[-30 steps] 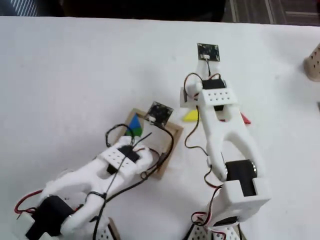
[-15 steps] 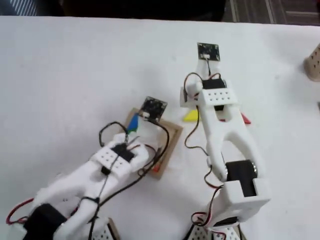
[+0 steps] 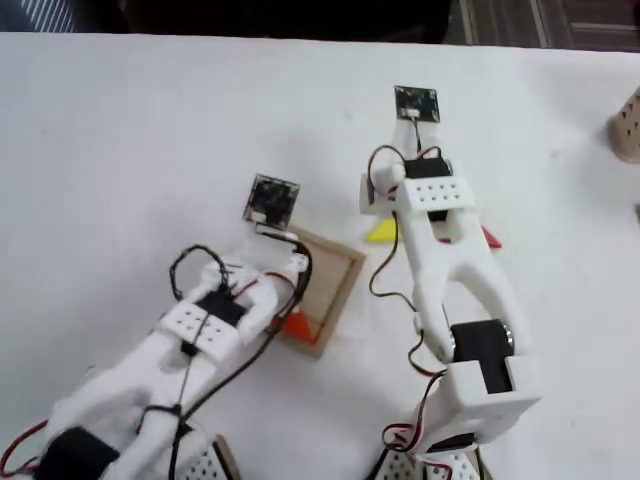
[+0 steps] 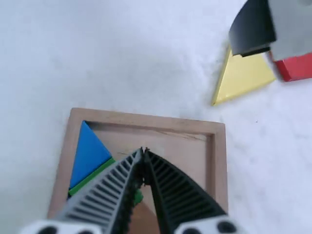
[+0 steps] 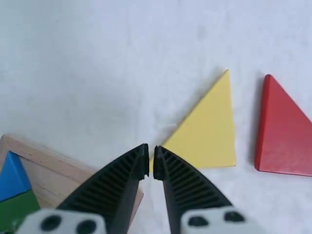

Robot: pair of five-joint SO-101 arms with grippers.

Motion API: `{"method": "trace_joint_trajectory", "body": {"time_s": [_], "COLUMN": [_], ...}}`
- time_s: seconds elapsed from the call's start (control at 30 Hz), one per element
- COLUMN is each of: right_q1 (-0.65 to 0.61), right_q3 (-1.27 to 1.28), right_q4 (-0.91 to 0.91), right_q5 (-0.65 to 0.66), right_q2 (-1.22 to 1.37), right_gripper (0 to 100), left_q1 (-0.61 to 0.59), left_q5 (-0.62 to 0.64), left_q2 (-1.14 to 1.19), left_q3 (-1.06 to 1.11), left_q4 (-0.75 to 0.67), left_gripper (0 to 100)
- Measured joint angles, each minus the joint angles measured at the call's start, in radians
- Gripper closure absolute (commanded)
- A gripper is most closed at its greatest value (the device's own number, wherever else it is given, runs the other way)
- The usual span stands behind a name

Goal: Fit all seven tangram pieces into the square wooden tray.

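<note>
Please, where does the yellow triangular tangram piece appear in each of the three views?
High view: the yellow triangular tangram piece lies on the table between the square wooden tray and the right arm.
Left wrist view: it lies past the tray, beside a red piece.
Right wrist view: it lies just ahead of the right gripper, beside the red piece.
Shared landmark: the tray's wooden rim.

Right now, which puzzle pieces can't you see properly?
- Green piece: left wrist view, the left gripper covers most of it.
- Red triangle: right wrist view, cut off by the picture's edge; high view, mostly under the right arm.
- Tray: high view, its inside largely under the left arm.
</note>
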Motion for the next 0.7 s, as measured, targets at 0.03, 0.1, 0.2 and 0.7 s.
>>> {"method": "trace_joint_trajectory", "body": {"time_s": [0.03,0.1,0.2,0.7], "right_q1": [0.0,0.0,0.0,0.0], "right_q3": [0.0,0.0,0.0,0.0], "right_q4": [0.0,0.0,0.0,0.0], "right_q5": [0.0,0.0,0.0,0.0], "right_q2": [0.0,0.0,0.0,0.0], "right_gripper": [97.4,97.4,97.4,97.4], "left_q1": [-0.002,-0.006,-0.014,-0.103], "left_q5": [0.0,0.0,0.0,0.0], "left_q2": [0.041,0.124,0.221,0.256], "left_q3": [-0.014,-0.049,-0.098,-0.166], "left_q4": [-0.009,-0.02,-0.017,0.08], "left_gripper": [98,98,98,98]}}
